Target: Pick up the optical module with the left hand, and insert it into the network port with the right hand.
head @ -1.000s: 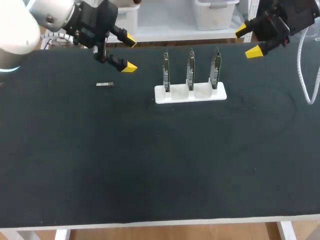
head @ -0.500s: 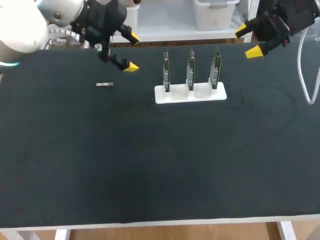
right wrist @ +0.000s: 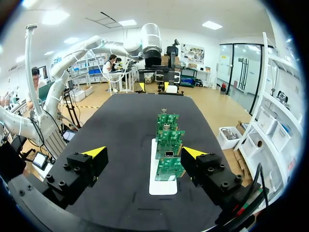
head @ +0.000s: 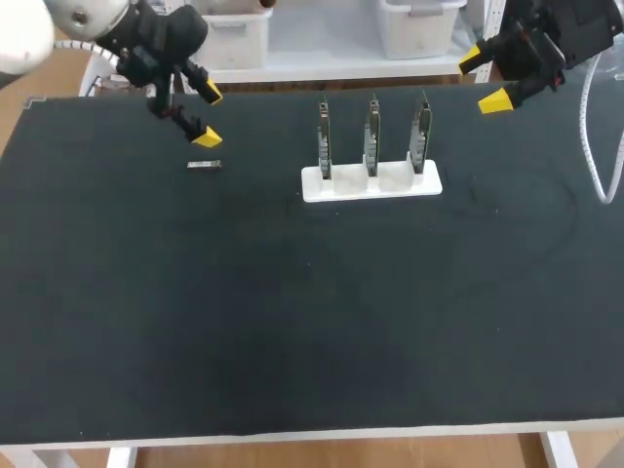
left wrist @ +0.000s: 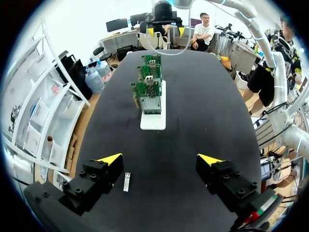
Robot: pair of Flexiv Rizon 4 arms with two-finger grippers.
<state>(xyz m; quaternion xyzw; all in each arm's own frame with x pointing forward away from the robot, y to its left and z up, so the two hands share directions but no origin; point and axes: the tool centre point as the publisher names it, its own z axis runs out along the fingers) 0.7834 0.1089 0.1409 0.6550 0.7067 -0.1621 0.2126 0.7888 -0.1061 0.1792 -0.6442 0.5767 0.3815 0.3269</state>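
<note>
- lying flat on the black matte tabletop [head: 292, 312] is the small silver rectangular optical module [head: 204, 164], in the far left part of the table and well apart from the stand of boards.
- the left gripper [head: 210, 116], black with two yellow fingertips, hangs above the table just behind the module. its fingers are spread wide and grasp nothing.
- in the left wrist view the module [left wrist: 126, 181] lies on the tabletop below the gap between the two fingers. it is close beside one finger and far from the other, with its long side pointing roughly toward the stand.
- a white rectangular plastic stand [head: 370, 182] sits in the far middle of the table. it holds three green circuit boards [head: 371, 132] upright in a row, side by side with gaps between them.
- from the left wrist the stand is ahead of the gripper and seen end on, with the boards one behind another. the nearest board carries a silvery metal network port cage [left wrist: 152, 103].
- the right gripper [head: 483, 80], also black with yellow tips, hangs over the far right edge of the table, to the side of the stand. its fingers are released, wide apart and empty.
- in the right wrist view the stand lies ahead of the gripper, nearer one finger than the other, with the boards lined up away from it.
</note>
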